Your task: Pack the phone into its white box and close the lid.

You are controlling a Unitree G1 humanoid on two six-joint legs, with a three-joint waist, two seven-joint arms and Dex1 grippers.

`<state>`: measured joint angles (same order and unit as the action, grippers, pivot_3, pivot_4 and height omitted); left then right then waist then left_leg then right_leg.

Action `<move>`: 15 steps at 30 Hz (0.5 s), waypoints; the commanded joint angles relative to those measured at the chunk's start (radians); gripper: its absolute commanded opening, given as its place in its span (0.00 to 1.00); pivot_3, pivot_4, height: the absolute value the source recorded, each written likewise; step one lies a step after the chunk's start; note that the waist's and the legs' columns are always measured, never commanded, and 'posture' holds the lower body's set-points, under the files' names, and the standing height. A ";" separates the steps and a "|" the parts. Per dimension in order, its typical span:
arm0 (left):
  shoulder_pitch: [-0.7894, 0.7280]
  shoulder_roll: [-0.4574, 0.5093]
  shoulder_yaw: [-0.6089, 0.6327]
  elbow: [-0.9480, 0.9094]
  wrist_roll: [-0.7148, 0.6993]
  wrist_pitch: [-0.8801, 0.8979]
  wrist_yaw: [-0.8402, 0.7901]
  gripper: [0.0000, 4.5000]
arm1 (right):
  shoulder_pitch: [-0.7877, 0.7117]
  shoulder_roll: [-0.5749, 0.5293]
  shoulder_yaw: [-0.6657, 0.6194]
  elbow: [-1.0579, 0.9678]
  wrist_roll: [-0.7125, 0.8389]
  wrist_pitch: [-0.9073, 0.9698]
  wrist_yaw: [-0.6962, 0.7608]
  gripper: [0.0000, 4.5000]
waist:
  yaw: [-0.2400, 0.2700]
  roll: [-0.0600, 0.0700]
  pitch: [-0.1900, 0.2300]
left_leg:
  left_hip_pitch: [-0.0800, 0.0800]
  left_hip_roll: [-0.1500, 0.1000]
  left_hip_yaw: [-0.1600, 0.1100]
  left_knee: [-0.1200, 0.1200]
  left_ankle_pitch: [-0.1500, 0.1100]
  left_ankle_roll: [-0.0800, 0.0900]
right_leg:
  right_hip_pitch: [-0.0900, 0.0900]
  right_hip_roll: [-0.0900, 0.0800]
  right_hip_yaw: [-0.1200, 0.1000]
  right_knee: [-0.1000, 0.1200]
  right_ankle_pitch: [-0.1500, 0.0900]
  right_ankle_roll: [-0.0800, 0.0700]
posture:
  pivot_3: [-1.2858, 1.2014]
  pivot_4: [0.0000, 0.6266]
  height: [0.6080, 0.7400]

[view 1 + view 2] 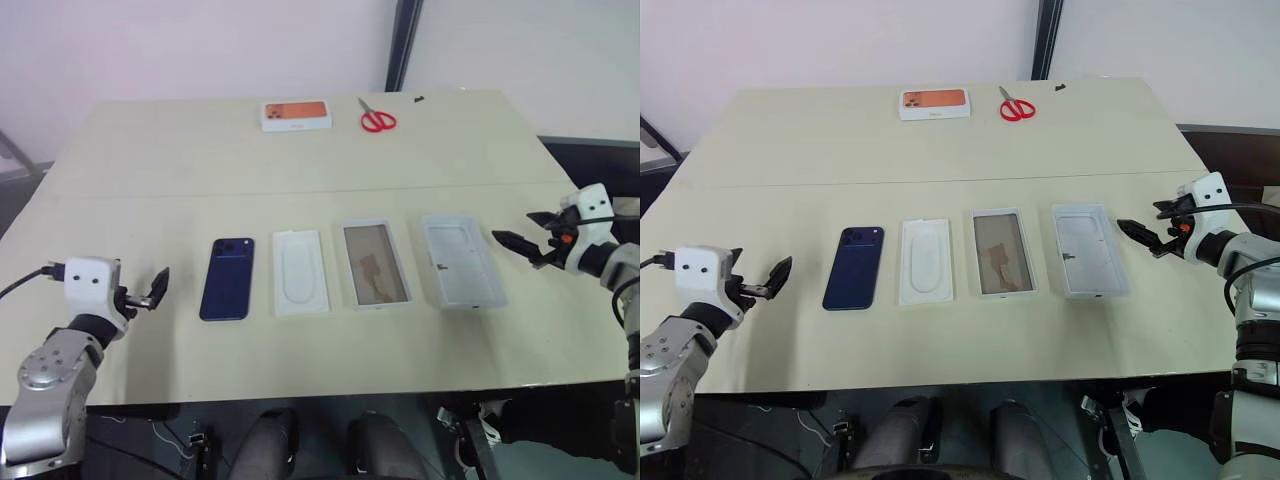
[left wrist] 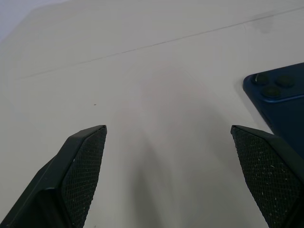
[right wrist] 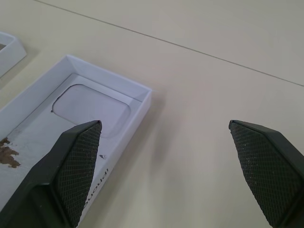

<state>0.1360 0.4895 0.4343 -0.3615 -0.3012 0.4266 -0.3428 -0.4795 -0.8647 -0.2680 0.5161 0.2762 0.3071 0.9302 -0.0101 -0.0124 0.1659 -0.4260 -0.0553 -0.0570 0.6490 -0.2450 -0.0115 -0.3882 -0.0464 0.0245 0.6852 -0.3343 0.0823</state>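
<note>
Phone (image 1: 227, 279): dark navy, glossy back up, camera cluster at its far left corner, lying flat, long axis 12–6 o'clock. White box (image 1: 375, 264): open shallow tray, tan-brown floor showing, at 3 o'clock of the phone, well apart. Lid (image 1: 461, 261): inside up, pale grey-white with a small dark mark, just beside the box at its 3 o'clock.

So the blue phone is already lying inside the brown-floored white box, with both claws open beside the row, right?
Not quite. The phone lies on the bare table, at the left end of the row; the white box is empty, two places along. The left eye view shows it. Both the left gripper and right gripper are indeed open.
</note>
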 commanded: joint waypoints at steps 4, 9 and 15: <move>0.018 -0.006 0.026 -0.062 -0.005 -0.003 0.021 0.98 | -0.038 -0.002 0.017 -0.034 0.005 -0.008 0.010 1.00 | -0.001 0.000 0.000 | 0.000 0.000 0.000 0.000 0.000 0.000 | 0.000 0.000 0.000 0.000 0.000 0.000 | 0.52 0.24 1.00; 0.015 -0.005 0.028 -0.090 -0.009 0.019 0.037 0.98 | -0.060 0.030 0.041 -0.055 0.010 -0.006 0.005 1.00 | 0.000 0.000 0.000 | 0.000 0.000 0.000 0.000 0.000 0.000 | 0.000 0.000 0.000 0.000 0.000 0.000 | 0.52 0.24 1.00; -0.004 -0.006 0.013 -0.126 -0.030 0.053 0.041 0.98 | -0.048 0.078 0.061 -0.138 0.018 0.008 -0.016 1.00 | 0.003 0.000 0.000 | 0.000 0.000 0.000 0.000 0.000 0.000 | 0.000 0.000 0.000 0.000 0.000 0.000 | 0.52 0.24 1.00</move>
<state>0.1499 0.4793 0.4381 -0.4379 -0.3169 0.4745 -0.3052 -0.5186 -0.7947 -0.1995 0.4500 0.2784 0.3200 0.9232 -0.0074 -0.0123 0.1659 -0.4262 -0.0553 -0.0570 0.6496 -0.2450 -0.0116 -0.3881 -0.0464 0.0244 0.6852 -0.3343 0.0823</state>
